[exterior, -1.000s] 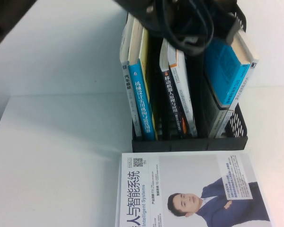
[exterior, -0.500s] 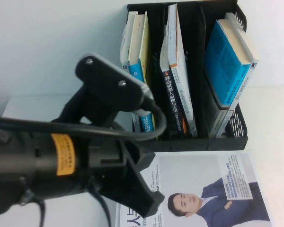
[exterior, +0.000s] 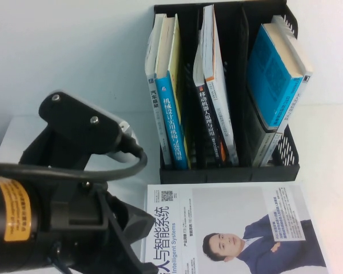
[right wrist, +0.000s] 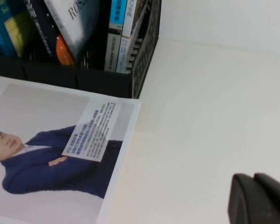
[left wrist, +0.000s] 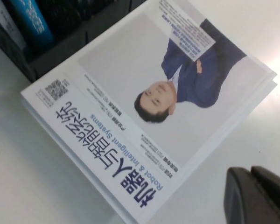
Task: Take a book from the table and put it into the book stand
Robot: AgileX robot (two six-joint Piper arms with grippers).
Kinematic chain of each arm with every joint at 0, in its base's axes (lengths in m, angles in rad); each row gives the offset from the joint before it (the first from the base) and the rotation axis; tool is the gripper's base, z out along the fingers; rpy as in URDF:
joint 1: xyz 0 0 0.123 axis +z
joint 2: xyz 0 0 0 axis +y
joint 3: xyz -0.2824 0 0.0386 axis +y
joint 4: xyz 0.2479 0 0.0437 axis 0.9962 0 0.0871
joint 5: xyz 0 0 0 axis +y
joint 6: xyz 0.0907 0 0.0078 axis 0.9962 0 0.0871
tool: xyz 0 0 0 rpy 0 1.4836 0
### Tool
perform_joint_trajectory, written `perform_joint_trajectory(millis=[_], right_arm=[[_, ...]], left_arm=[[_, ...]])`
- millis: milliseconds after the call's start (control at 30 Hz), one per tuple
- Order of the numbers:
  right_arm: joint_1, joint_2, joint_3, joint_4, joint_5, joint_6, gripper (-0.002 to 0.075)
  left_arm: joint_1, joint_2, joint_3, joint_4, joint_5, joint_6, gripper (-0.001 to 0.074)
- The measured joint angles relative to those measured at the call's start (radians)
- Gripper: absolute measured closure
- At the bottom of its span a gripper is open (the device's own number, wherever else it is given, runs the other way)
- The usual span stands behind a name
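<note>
The thick blue and grey book [exterior: 272, 74] stands tilted in the rightmost slot of the black book stand [exterior: 228, 173]. Its lower end shows in the right wrist view [right wrist: 115, 28]. My left gripper [left wrist: 252, 173] is shut and empty, above bare white table [exterior: 57, 68] beside the large white book's corner. The left arm [exterior: 63, 200] fills the lower left of the high view. My right gripper [right wrist: 253, 179] is shut and empty over bare table to the right of the white book; it is out of the high view.
A large white book [exterior: 234, 228] picturing a suited man lies flat in front of the stand, also in both wrist views [left wrist: 144, 107] [right wrist: 51, 154]. Other books, including a blue-spined one [exterior: 172, 120], stand in the left and middle slots.
The left arm has drawn back from over the stand toward the lower left of the high view. The stand and its books now show in full. The books have not moved.
</note>
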Motion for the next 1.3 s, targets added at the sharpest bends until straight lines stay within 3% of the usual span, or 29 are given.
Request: perform_joint_trajectory(millis=[133, 233, 467, 600, 900, 1100, 1300], right_arm=[[0.0, -0.002, 0.0, 0.0, -0.001, 0.0, 0.0722], [0.0, -0.002, 0.0, 0.0, -0.004, 0.0, 0.0722], [0.0, -0.007, 0.0, 0.0, -0.005, 0.0, 0.0722], [0.0, -0.007, 0.0, 0.0, -0.005, 0.0, 0.0722], [0.0, -0.009, 0.0, 0.0, -0.005, 0.0, 0.0722], [0.0, -0.009, 0.0, 0.0, -0.005, 0.0, 0.0722], [0.0, -0.009, 0.0, 0.0, -0.005, 0.0, 0.0722]], left_arm=[[0.063, -0.066, 0.045, 0.012, -0.043, 0.077, 0.0737], [0.199, -0.167, 0.14, 0.012, -0.109, 0.14, 0.0737], [0.558, -0.536, 0.531, 0.012, -0.49, 0.139, 0.0737], [0.7, -0.743, 0.779, -0.018, -0.656, 0.116, 0.0737], [0.879, -0.994, 1.087, -0.031, -0.719, 0.099, 0.0737], [0.951, -1.012, 1.104, -0.031, -0.638, 0.096, 0.0737], [0.958, -1.012, 1.1, -0.031, -0.585, 0.094, 0.0737]])
